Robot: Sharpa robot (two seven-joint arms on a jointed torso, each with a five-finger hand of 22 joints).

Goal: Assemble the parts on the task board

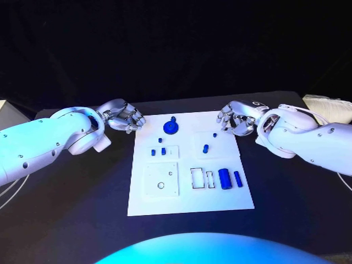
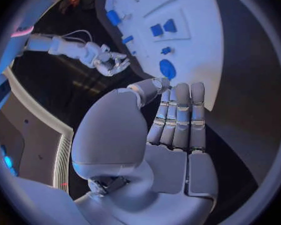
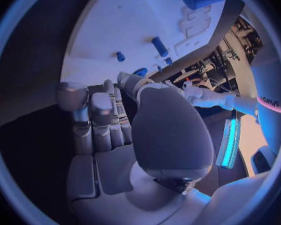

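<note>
White task board (image 1: 188, 190) between empty hands

The task board (image 1: 188, 192) is showing plain white against the black table (image 1: 303, 209). The parts — a round disc (image 1: 170, 127), two cylinders (image 1: 230, 179) — are showing deep blue. Both silver hands (image 1: 122, 116) (image 1: 238, 119) are catching a bluish sheen on white arms.

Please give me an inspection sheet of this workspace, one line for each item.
Surface: black table, bare around the board.
Job's things: white task board in the middle; round blue part at its far edge; two blue cylinders side by side near its right edge; small blue pieces between.
Clutter: nothing seen.
Hands: left hand and right hand at the board's far corners, holding nothing.
Cables: thin white ones by both arms.
Surroundings: dark backdrop.
</note>
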